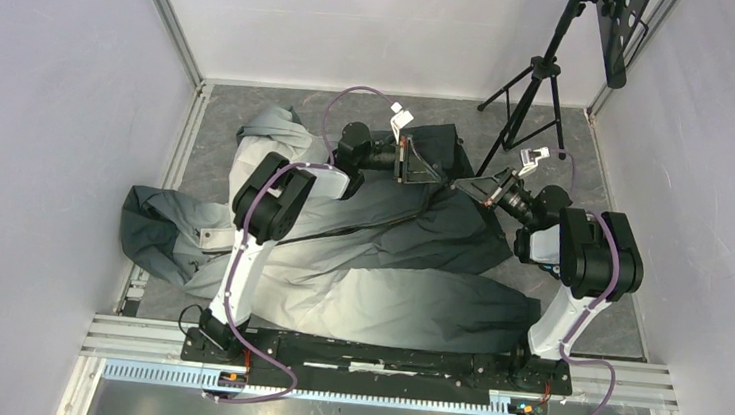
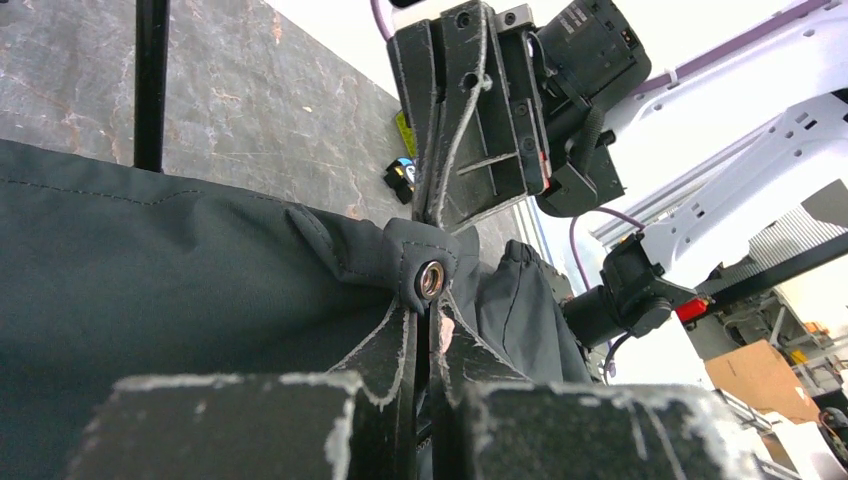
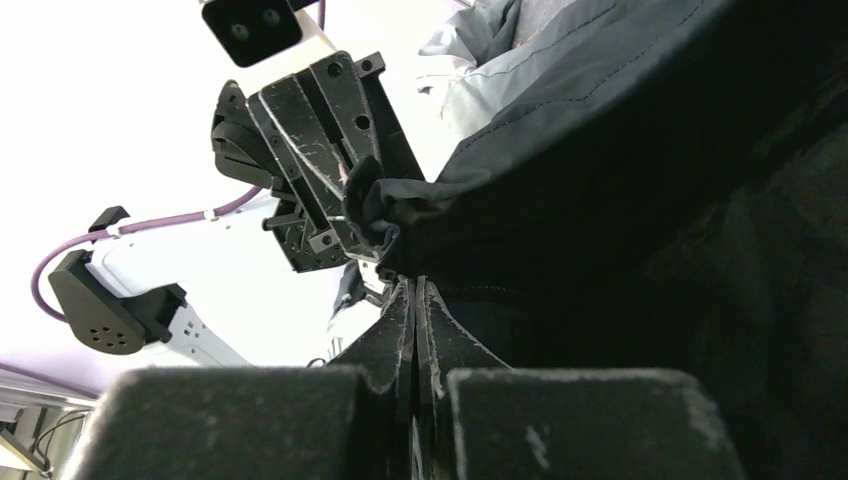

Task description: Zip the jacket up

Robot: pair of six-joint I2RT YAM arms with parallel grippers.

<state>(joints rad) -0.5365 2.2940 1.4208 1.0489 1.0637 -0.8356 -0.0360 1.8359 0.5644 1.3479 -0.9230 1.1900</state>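
The jacket (image 1: 358, 267) lies spread over the table, light grey on the left and shading to black at the far right. Both arms reach to its dark far end. My left gripper (image 1: 415, 164) is shut on a black fabric corner with a metal eyelet (image 2: 430, 280), pinched between the tips of the left gripper (image 2: 432, 310). My right gripper (image 1: 468, 188) faces it from the right, a short way off. In the right wrist view the right gripper (image 3: 413, 285) is shut, its tips at the edge of the dark fabric (image 3: 600, 200). I cannot make out the zipper in any view.
A black tripod (image 1: 535, 82) stands at the far right, and one of its legs (image 2: 152, 80) rises just behind the jacket. White walls close in the table left, right and far. A metal rail (image 1: 381, 354) runs along the near edge.
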